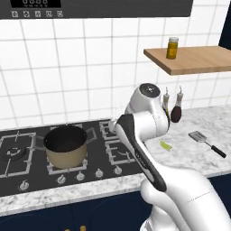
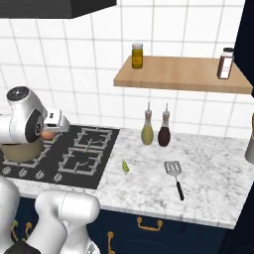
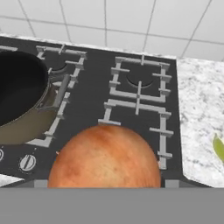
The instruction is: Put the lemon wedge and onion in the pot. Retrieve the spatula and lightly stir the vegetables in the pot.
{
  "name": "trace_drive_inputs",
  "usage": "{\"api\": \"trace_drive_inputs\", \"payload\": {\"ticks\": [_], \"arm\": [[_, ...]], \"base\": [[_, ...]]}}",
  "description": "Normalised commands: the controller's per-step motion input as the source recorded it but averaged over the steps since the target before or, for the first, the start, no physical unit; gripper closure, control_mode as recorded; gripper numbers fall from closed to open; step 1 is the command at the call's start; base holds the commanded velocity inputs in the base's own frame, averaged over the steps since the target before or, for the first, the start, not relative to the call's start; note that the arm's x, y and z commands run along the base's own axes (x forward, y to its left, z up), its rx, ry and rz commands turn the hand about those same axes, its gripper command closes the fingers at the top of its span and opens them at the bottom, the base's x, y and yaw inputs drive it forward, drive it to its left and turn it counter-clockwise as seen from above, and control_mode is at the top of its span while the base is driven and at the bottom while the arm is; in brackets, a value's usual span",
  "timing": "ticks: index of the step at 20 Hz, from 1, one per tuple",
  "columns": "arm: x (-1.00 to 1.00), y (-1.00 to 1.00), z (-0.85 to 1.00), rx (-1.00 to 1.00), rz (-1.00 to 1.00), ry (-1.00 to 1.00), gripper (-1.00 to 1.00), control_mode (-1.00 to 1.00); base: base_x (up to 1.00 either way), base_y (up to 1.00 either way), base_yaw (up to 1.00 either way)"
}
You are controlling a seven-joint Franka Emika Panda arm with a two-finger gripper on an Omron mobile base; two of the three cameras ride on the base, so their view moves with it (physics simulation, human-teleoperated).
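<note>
Onion (image 3: 105,157): closest to the hand camera, a round orange-brown ball filling the space right at the claw, above the stove grates.
Claw (image 2: 49,133): spread wide around the onion and carrying it, as far as can be judged; its fingertips are hidden behind the ball in the hand view, and in the right base view the onion peeks out beneath the hand.
Pot (image 1: 66,145): tan with a black inside, on a front burner of the stove (image 1: 101,140), just beside the claw toward the stove's far end; its inside looks empty.
Lemon wedge (image 2: 125,166): tiny yellow-green sliver on the marble counter (image 2: 208,183), well away from the claw on the side opposite the pot, just off the stove's edge.
Spatula (image 2: 175,177): lying flat on the counter, farther from the claw than the wedge, untouched.
Done so far: onion lifted, by the look of it.
Left to do: drop the onion in the pot, fetch the wedge, collect the spatula, stir.
</note>
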Motion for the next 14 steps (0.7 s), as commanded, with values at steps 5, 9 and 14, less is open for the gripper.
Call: {"api": "trace_drive_inputs", "payload": {"ticks": [5,9,14], "arm": [[0.12,1.0,0.09,0.0,0.1,0.0,1.0,-1.0],[0.19,1.0,-0.08,0.0,0.1,0.02,1.0,-1.0],[0.35,0.93,-0.32,0.0,0.07,0.03,1.0,-1.0]], "base": [[0.0,0.0,0.0],[0.0,0.0,0.0],[0.0,0.0,0.0]]}}
